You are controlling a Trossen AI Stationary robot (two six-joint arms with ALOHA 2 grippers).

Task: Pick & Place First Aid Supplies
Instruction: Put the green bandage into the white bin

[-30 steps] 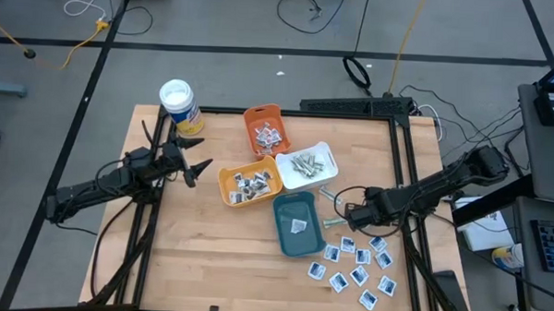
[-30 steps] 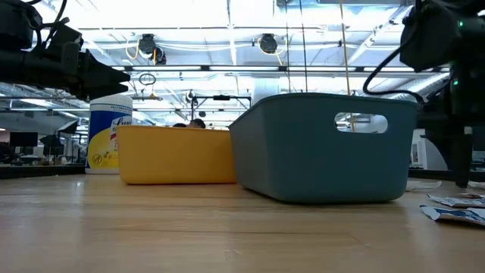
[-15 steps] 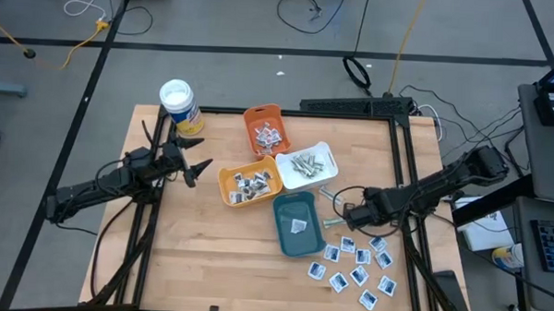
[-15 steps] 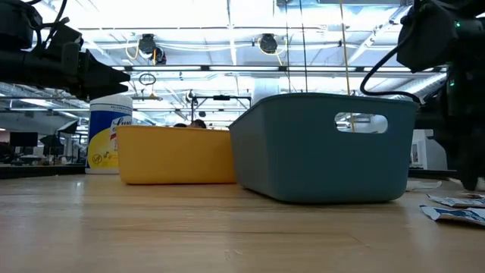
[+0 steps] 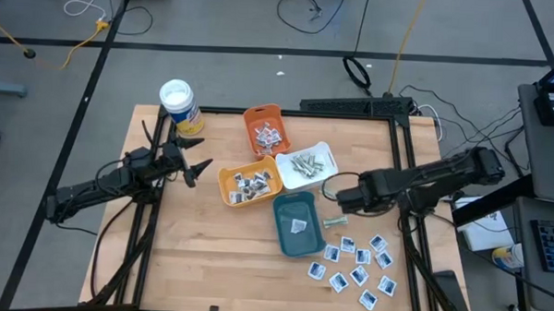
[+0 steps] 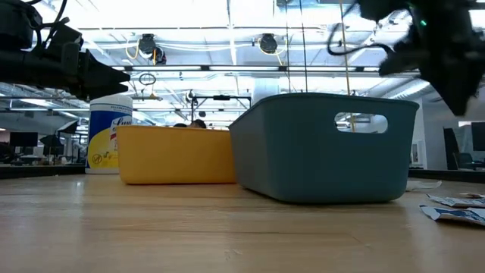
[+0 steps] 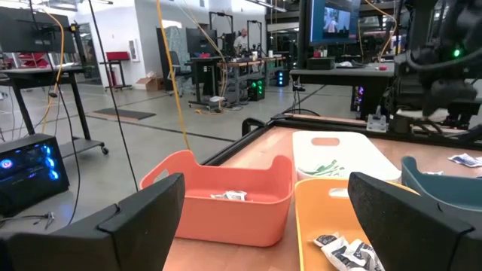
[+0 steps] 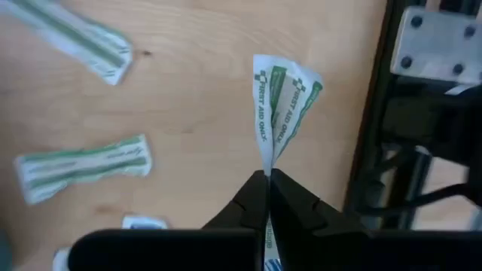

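My right gripper (image 8: 268,175) hangs above the table, right of the white tray (image 5: 306,166), shut on a pale green-and-white strip (image 8: 282,98). In the high view that gripper (image 5: 336,197) is over the bare wood beyond the teal tray (image 5: 298,224). Two more strips (image 8: 83,165) lie flat on the wood below it. Several square white sachets (image 5: 356,264) lie scattered at the near right. My left gripper (image 7: 263,218) waits open at the table's left, facing the orange tray (image 7: 226,207) and the yellow tray (image 5: 250,182). My right gripper pinches the strip near its middle between its two fingertips, coming from above. The strip sticks out past the fingertips, spread in two leaves; one strip bent double or two strips, I cannot tell. It is lifted clear of the table.
A white-lidded canister (image 5: 180,106) with a yellow label stands at the far left corner. The four trays sit clustered mid-table. Black frame rails (image 5: 408,179) run along the table's right side, close to my right arm. Bare wood lies at the near left.
My right gripper has risen from the table and gone toward the far edge and a little left, carrying the strip up clear of the wood. In the low view its fingers have left the table at the right.
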